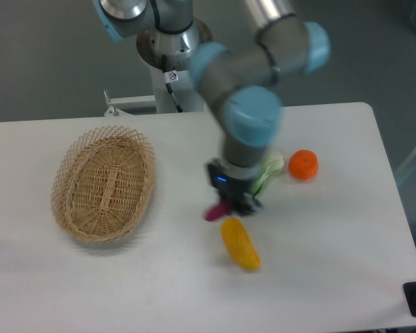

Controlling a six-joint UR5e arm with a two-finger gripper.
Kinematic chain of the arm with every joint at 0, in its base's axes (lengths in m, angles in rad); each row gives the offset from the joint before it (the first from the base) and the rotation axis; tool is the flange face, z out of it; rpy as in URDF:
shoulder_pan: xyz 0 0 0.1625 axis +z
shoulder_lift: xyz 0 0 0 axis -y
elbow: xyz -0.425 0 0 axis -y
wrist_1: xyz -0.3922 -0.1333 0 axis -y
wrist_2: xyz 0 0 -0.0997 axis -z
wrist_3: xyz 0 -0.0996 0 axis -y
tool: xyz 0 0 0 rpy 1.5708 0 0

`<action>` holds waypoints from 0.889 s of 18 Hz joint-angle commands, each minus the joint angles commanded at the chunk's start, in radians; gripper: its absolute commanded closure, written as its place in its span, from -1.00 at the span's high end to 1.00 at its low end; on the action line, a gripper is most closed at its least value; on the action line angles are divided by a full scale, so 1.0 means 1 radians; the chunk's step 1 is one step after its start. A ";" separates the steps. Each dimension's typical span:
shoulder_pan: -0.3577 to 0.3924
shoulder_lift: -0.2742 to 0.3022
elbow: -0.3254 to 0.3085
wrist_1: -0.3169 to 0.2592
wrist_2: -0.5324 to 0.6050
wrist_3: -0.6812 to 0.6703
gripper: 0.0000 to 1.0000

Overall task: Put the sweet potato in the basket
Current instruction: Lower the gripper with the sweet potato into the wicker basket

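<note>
My gripper (225, 207) hangs above the table's middle, shut on the sweet potato (214, 211), whose magenta end sticks out to the left below the fingers. The picture of the arm is motion-blurred. The wicker basket (104, 183) lies at the left of the table, empty, well to the left of the gripper.
A yellow oblong vegetable (240, 244) lies just below the gripper. A green leafy vegetable (269, 171) is mostly hidden behind the arm. A round orange fruit (303, 164) sits at the right. The robot base (173, 55) stands behind the table.
</note>
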 joint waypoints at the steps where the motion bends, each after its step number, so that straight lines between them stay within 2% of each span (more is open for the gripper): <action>1: -0.032 0.003 -0.014 0.000 0.000 -0.020 -0.88; 6: -0.098 0.028 -0.052 0.000 -0.002 -0.026 -0.88; 11: -0.166 0.023 -0.103 0.011 0.003 -0.071 -0.88; 14: -0.215 -0.035 -0.115 0.067 0.011 -0.120 -0.85; 16: -0.241 -0.063 -0.117 0.084 0.014 -0.163 -0.78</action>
